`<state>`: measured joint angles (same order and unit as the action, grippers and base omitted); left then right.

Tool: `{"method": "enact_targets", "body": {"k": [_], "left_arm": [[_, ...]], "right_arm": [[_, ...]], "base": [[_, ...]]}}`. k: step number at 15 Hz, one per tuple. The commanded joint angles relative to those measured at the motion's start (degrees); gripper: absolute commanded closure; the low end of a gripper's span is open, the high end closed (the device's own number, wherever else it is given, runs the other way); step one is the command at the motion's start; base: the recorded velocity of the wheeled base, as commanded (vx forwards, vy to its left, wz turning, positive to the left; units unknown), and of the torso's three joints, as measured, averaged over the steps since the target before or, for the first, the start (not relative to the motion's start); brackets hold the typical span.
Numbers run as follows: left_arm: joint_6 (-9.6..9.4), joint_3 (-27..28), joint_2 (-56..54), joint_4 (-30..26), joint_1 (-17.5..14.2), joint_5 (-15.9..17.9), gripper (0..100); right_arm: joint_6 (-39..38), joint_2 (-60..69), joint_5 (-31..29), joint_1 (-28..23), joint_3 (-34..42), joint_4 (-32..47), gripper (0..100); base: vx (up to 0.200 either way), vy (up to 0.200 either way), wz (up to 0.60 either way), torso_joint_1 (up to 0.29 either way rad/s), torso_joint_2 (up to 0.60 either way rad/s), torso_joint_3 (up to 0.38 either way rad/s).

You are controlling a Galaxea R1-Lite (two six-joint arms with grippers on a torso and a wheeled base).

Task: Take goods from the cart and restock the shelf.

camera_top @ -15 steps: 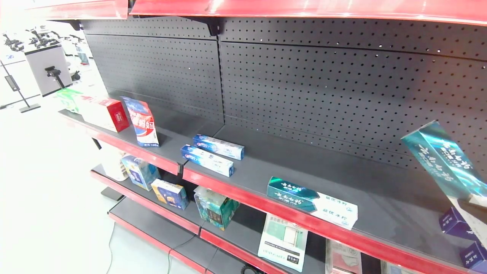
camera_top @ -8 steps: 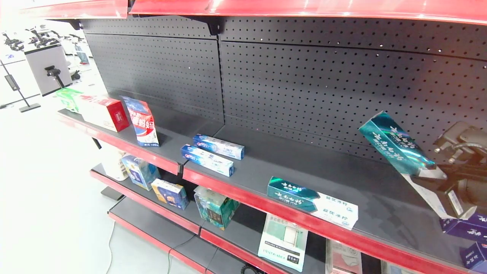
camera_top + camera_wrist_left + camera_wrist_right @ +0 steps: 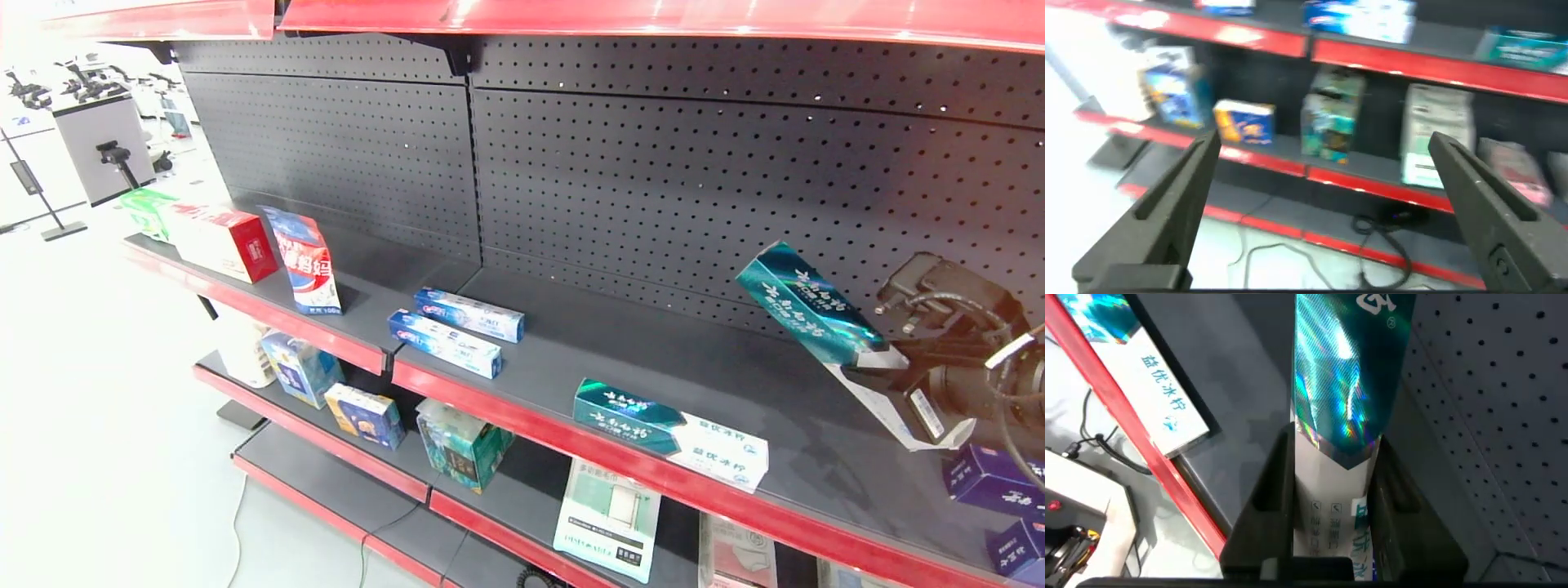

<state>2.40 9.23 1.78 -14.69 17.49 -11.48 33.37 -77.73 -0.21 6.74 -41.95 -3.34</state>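
My right gripper [image 3: 883, 382] is shut on the white end of a teal-and-white toothpaste box [image 3: 804, 304], held tilted in the air above the right part of the black middle shelf [image 3: 620, 351], close to the pegboard. In the right wrist view the box [image 3: 1347, 408] stands clamped between both fingers [image 3: 1267, 508] of the gripper [image 3: 1335, 518]. A matching box [image 3: 671, 434] lies flat at the shelf's front edge, down and left of the held one, its white end [image 3: 1167, 392] visible beside the red rail. My left gripper [image 3: 1323, 220] is open, low, facing the lower shelves.
Two blue toothpaste boxes [image 3: 455, 328], a red-and-blue pouch [image 3: 304, 261] and a red-and-white box [image 3: 227, 241] stand further left on the shelf. Purple boxes [image 3: 992, 482] sit at the far right. Goods [image 3: 461, 445] fill the lower shelf. Bare shelf lies behind the flat teal box.
My right arm has come into view from the right, carrying the teal box leftward and slightly down over the shelf. The goods on the shelves have not moved.
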Motion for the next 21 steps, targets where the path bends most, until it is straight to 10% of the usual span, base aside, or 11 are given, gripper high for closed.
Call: {"method": "enact_targets", "body": {"k": [1,6,9,12,13,15,17,18,19,21], "left_arm": [[0.41,-0.1,2.2,-0.2,-0.9,-2.9,0],[3.22,4.7,13.8,0.4,-4.5,-4.5,0],[2.78,1.2,10.3,-1.6,-16.4,-7.5,0],[1.99,-0.1,4.9,-1.7,-18.7,-0.5,0],[1.29,-0.3,-0.9,-1.5,-16.9,7.4,0],[0.41,-2.6,-1.8,3.3,-17.4,7.9,0],[-6.09,-9.2,-1.8,19.5,-17.3,8.3,0],[-5.74,-9.2,-1.7,18.6,-17.3,8.4,0],[0.24,-8.2,-1.5,14.9,-17.4,6.2,0],[1.91,-8.5,-1.7,15.2,-17.5,2.8,0]], "right_arm": [[0.0,0.2,-0.1,0.0,-0.2,0.0,100],[-0.1,0.1,-0.1,0.0,0.2,0.0,100],[-0.1,-0.1,-0.1,0.0,0.0,0.0,100],[-0.1,-0.2,-0.1,-0.3,0.1,0.0,100],[-0.1,-0.4,0.0,-0.2,0.2,0.0,100],[-0.1,-0.6,0.0,-0.1,0.3,0.0,100],[-0.1,-0.5,0.0,-0.3,0.0,0.0,100],[-0.1,-0.4,0.0,-0.3,0.1,0.0,100],[-0.1,-0.6,0.0,-0.1,-0.1,0.0,100],[0.0,-0.6,0.0,0.1,-0.2,0.0,100]], "base": [[0.0,0.0,0.0,0.0,0.0,0.0],[0.0,0.0,0.0,0.0,0.0,0.0],[0.0,0.0,0.0,0.0,0.0,0.0],[0.0,0.0,0.0,0.0,0.0,0.0],[0.0,0.0,0.0,0.0,0.0,0.0],[0.0,0.0,0.0,0.0,0.0,0.0],[0.0,0.0,0.0,0.0,0.0,0.0],[0.0,0.0,0.0,0.0,0.0,0.0],[0.0,0.0,0.0,0.0,0.0,0.0],[0.0,0.0,0.0,0.0,0.0,0.0]]}}
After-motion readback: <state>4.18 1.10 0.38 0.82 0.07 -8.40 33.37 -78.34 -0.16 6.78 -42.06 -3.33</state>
